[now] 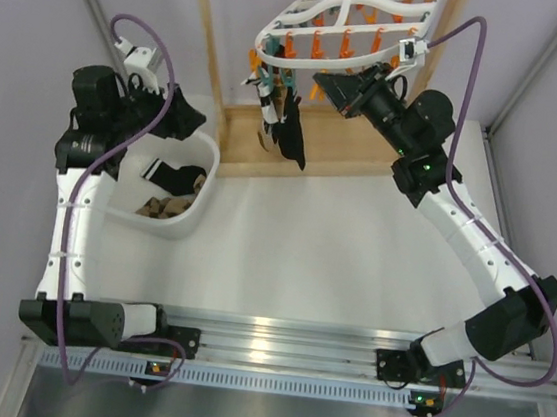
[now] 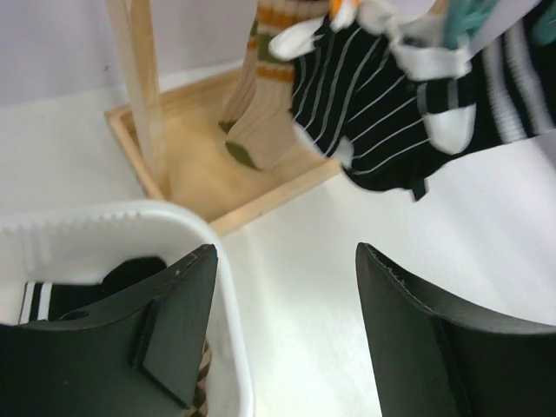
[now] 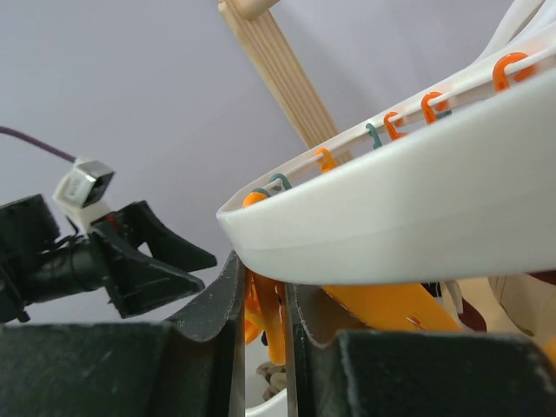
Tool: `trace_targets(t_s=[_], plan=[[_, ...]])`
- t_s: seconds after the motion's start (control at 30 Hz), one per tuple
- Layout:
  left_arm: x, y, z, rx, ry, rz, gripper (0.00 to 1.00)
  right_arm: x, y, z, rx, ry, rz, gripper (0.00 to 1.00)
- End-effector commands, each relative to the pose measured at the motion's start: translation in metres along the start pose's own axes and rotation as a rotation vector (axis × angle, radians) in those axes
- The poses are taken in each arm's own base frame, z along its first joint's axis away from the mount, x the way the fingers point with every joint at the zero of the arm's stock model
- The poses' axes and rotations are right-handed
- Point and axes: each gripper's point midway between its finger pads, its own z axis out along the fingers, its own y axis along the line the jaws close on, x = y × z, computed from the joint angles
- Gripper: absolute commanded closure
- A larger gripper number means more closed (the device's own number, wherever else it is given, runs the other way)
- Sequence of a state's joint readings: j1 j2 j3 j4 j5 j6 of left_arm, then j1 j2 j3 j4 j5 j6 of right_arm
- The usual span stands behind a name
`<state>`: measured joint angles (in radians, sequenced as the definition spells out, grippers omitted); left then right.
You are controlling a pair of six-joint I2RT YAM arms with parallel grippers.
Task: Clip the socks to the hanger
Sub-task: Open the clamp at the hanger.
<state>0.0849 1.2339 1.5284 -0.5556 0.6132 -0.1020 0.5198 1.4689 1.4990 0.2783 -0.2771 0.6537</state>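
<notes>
The white hanger (image 1: 351, 15) (image 3: 417, 208) hangs from the wooden stand with orange and teal clip pegs. Several socks (image 1: 286, 129) dangle from its near end: a black one with thin white stripes (image 2: 373, 95) and a tan one (image 2: 261, 113). My right gripper (image 1: 321, 77) (image 3: 262, 278) is up under the hanger rim, shut on an orange clip peg (image 3: 269, 317). My left gripper (image 1: 190, 120) (image 2: 285, 252) stands open and empty over the tub's rim, left of the hung socks. A black sock with white cuff bands (image 2: 39, 300) lies in the tub.
The white plastic tub (image 1: 205, 175) (image 2: 130, 217) sits at the left with more socks (image 1: 163, 205) in it. The wooden stand's base (image 1: 305, 156) (image 2: 208, 165) and upright post (image 2: 139, 78) stand behind it.
</notes>
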Motion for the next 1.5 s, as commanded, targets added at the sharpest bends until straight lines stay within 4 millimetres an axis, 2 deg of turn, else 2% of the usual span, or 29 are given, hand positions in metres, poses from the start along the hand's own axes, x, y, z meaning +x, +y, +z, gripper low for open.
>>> trace_targets(t_s=[0.0,0.07,0.1,0.13,0.2,0.23,0.27,0.3,0.33,0.4,0.43,0.53,0.6,0.73,0.8,0.83,1.0,1.17,1.33,1.47], plan=[[0.037,0.022,-0.004,-0.065,0.197,0.041,0.30,-0.028,0.021,-0.002,-0.092,-0.071,-0.013,1.00],[0.038,0.026,-0.002,-0.053,0.207,0.047,0.30,-0.029,0.021,-0.003,-0.095,-0.074,-0.007,1.00],[0.032,0.016,-0.001,0.015,0.181,0.070,0.30,-0.029,0.022,-0.004,-0.105,-0.075,-0.006,1.00],[0.009,-0.012,-0.002,0.162,0.068,0.137,0.30,-0.028,0.021,-0.005,-0.107,-0.076,0.006,1.00],[-0.015,-0.044,-0.006,0.291,-0.079,0.091,0.31,-0.028,0.022,-0.005,-0.118,-0.081,0.021,1.00],[-0.010,-0.060,-0.007,0.336,-0.154,0.078,0.31,-0.026,0.021,-0.005,-0.122,-0.077,0.031,1.00],[-0.038,-0.071,-0.007,0.341,-0.293,0.086,0.32,-0.027,0.024,-0.004,-0.133,-0.078,0.045,1.00],[-0.036,-0.082,-0.002,0.356,-0.297,0.086,0.34,-0.028,0.027,-0.005,-0.149,-0.078,0.045,1.00],[-0.034,-0.120,0.005,0.450,-0.278,0.101,0.35,-0.026,0.027,-0.004,-0.152,-0.073,0.057,1.00],[-0.038,-0.138,0.014,0.444,-0.291,0.074,0.36,-0.027,0.031,-0.003,-0.168,-0.069,0.054,1.00],[-0.038,-0.159,0.017,0.483,-0.294,0.068,0.35,-0.027,0.031,-0.003,-0.171,-0.068,0.055,1.00],[-0.053,-0.184,0.025,0.535,-0.345,0.066,0.35,-0.029,0.035,-0.003,-0.183,-0.066,0.048,1.00],[-0.060,-0.194,0.029,0.576,-0.362,0.050,0.35,-0.028,0.035,-0.004,-0.183,-0.064,0.048,1.00],[-0.077,-0.207,0.053,0.603,-0.396,0.007,0.35,-0.030,0.038,-0.007,-0.190,-0.069,0.045,1.00],[-0.086,-0.210,0.060,0.589,-0.417,0.012,0.36,-0.030,0.038,-0.008,-0.190,-0.069,0.045,1.00],[-0.085,-0.208,0.070,0.573,-0.414,0.011,0.36,-0.030,0.039,-0.009,-0.193,-0.070,0.042,1.00],[-0.096,-0.215,0.083,0.567,-0.426,0.028,0.41,-0.029,0.040,-0.009,-0.201,-0.069,0.038,1.00],[-0.089,-0.216,0.095,0.556,-0.411,0.036,0.47,-0.030,0.041,-0.007,-0.203,-0.071,0.038,1.00],[-0.078,-0.223,0.100,0.586,-0.379,0.044,0.61,-0.031,0.040,-0.007,-0.202,-0.071,0.040,1.00],[-0.071,-0.227,0.102,0.604,-0.363,0.049,0.67,-0.031,0.040,-0.007,-0.204,-0.069,0.043,1.00]])
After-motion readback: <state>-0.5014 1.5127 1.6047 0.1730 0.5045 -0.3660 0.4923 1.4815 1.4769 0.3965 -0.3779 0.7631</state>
